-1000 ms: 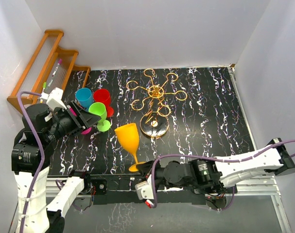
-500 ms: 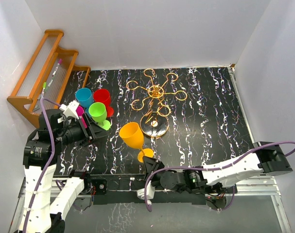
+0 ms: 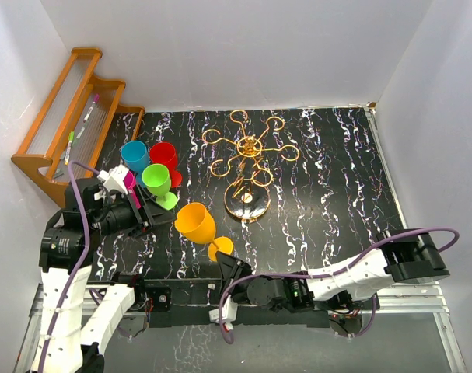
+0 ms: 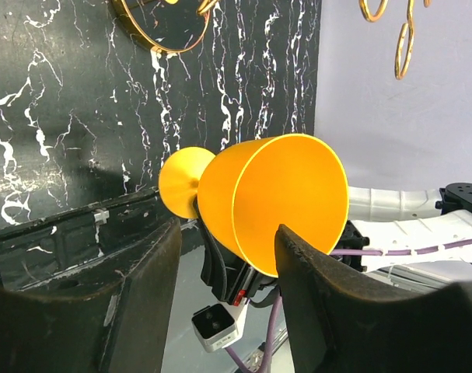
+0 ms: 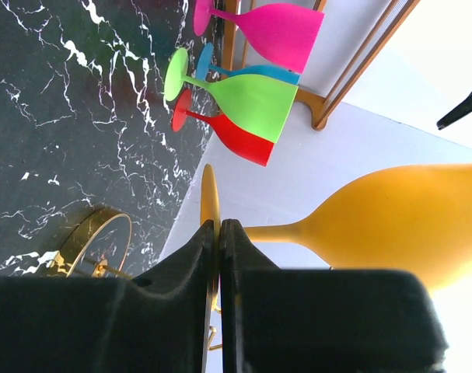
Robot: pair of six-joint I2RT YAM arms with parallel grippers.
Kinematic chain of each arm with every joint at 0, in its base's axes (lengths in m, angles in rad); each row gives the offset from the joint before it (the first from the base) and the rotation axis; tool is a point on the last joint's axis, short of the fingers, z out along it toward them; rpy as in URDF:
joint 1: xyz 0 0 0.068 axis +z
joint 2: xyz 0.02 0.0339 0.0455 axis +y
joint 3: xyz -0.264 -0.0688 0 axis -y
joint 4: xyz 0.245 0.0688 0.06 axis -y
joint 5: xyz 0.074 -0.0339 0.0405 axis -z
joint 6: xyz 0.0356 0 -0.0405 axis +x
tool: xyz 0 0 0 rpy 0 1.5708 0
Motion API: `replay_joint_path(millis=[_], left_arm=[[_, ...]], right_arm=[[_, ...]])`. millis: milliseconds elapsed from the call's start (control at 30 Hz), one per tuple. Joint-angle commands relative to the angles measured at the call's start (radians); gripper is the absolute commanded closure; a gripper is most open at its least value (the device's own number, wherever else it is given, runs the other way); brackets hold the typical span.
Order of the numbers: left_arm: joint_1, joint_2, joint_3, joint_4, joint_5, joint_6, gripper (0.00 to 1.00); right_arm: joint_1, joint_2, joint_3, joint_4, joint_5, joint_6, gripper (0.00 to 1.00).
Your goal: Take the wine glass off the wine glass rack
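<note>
At the lower centre of the top view, the right gripper (image 3: 223,263) is fully closed on the round foot of the orange wine glass (image 3: 194,223). In the right wrist view, the right gripper's (image 5: 218,225) fingers pinch the thin disc edge-on, and the wine glass's (image 5: 407,225) stem and bowl run off to the right of the frame.

Right arm pose: it lies low along the near edge, reaching in from the lower right, with the wrist turned toward the upper left.

The glass is tilted, bowl up and left of its foot. It is off the wine glass rack (image 3: 249,146) and sits lower left of the rack's ring base, apart from it.

The left gripper (image 3: 159,214) is about half open and holds nothing. In the left wrist view, the left gripper's (image 4: 228,233) two fingers frame the mouth of the glass (image 4: 286,202) just ahead. I cannot tell whether they touch it.

Left arm pose: it rises at the left edge with the elbow bent, forearm pointing right across the black marbled table (image 3: 337,179).

Behind the left gripper stand a green glass (image 3: 156,179), a red glass (image 3: 163,154), a blue glass (image 3: 134,155) and a pink glass (image 3: 129,180), the last partly hidden. The wooden shelf (image 3: 64,116) leans in the upper left corner.
</note>
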Motion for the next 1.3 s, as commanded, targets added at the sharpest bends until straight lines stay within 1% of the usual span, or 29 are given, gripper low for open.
replay_joint_path(millis=[0,433,500,567,600,667,700,733,767,800,867,900,933,1000,1133,1233,1267], left_arm=[[-0.003,-0.015,-0.016,-0.019,0.000,0.018,0.50],[-0.003,-0.022,-0.054,-0.056,-0.065,0.050,0.50],[-0.004,-0.023,-0.061,-0.062,-0.076,0.057,0.51],[-0.003,-0.024,-0.063,-0.069,-0.092,0.067,0.60],[-0.003,-0.023,-0.064,-0.070,-0.096,0.069,0.68],[-0.005,-0.023,-0.066,-0.073,-0.102,0.078,0.92],[-0.005,-0.021,-0.065,-0.076,-0.110,0.080,1.00],[-0.005,-0.019,-0.057,-0.080,-0.123,0.083,1.00],[-0.005,-0.013,-0.045,-0.086,-0.143,0.088,1.00],[-0.005,-0.006,-0.027,-0.094,-0.166,0.094,1.00],[-0.005,0.016,0.024,-0.119,-0.249,0.111,1.00],[-0.006,0.030,0.062,-0.140,-0.299,0.124,1.00],[-0.008,0.049,0.080,-0.153,-0.358,0.133,1.00],[-0.012,0.092,0.140,-0.165,-0.472,0.149,1.00],[-0.011,0.167,0.180,-0.131,-0.609,0.178,1.00],[-0.011,0.223,0.168,-0.092,-0.721,0.205,1.00],[-0.012,0.240,0.158,-0.076,-0.760,0.212,1.00]], right_arm=[[0.237,0.027,0.016,0.134,0.015,-0.059,0.92],[0.251,0.119,0.095,0.241,-0.018,-0.170,0.92],[0.255,0.135,0.115,0.258,-0.018,-0.185,0.92],[0.259,0.147,0.127,0.272,-0.014,-0.187,0.92],[0.259,0.149,0.129,0.279,-0.012,-0.187,0.92],[0.260,0.151,0.127,0.290,-0.009,-0.181,0.92],[0.260,0.152,0.126,0.290,-0.002,-0.174,0.91],[0.262,0.153,0.124,0.291,0.009,-0.164,0.89],[0.262,0.154,0.122,0.293,0.028,-0.149,0.83],[0.263,0.157,0.120,0.292,0.053,-0.128,0.74],[0.265,0.162,0.115,0.286,0.123,-0.060,0.52],[0.265,0.165,0.112,0.271,0.157,-0.013,0.45],[0.265,0.164,0.108,0.237,0.191,0.047,0.40],[0.268,0.151,0.092,0.122,0.231,0.168,0.35],[0.282,0.125,0.099,-0.092,0.280,0.436,0.34],[0.287,0.096,0.156,-0.282,0.305,0.689,0.35],[0.287,0.082,0.177,-0.333,0.311,0.806,0.35]])
